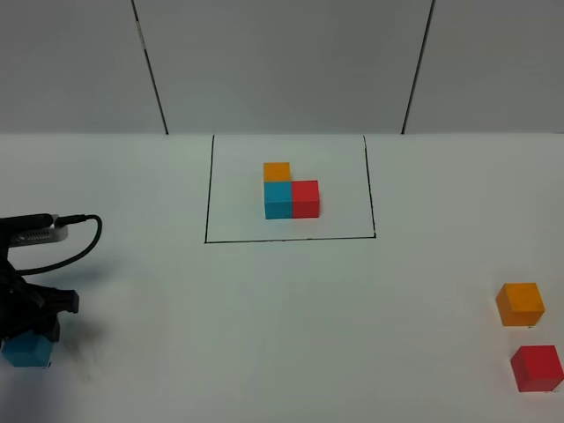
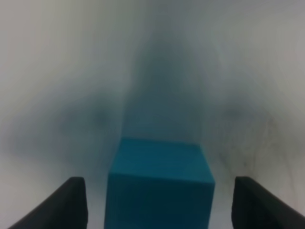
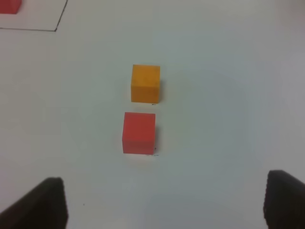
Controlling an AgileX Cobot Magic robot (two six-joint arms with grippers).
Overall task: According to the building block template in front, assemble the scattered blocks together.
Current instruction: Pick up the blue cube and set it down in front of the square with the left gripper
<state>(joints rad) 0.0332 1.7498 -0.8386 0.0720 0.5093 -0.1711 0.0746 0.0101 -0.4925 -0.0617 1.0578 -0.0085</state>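
The template [image 1: 291, 196] is an L of orange, cyan-blue and red cubes inside a thin black outline [image 1: 209, 189] at the back middle. The loose cyan-blue cube [image 1: 28, 350] sits at the front left. My left gripper [image 1: 31, 337] is down around it. In the left wrist view the cube [image 2: 159, 186] stands between the open fingers [image 2: 62, 205] with gaps on both sides. The loose orange cube [image 1: 520, 304] and red cube [image 1: 537, 368] sit apart at the front right. My right gripper [image 3: 162, 202] is open above the table, short of the red cube [image 3: 139, 132] and orange cube [image 3: 146, 83].
A black cable [image 1: 84, 238] loops from the left arm over the table. A corner of the outline [image 3: 56, 28] and of the template's red cube [image 3: 9, 5] shows in the right wrist view. The right arm is outside the exterior high view.
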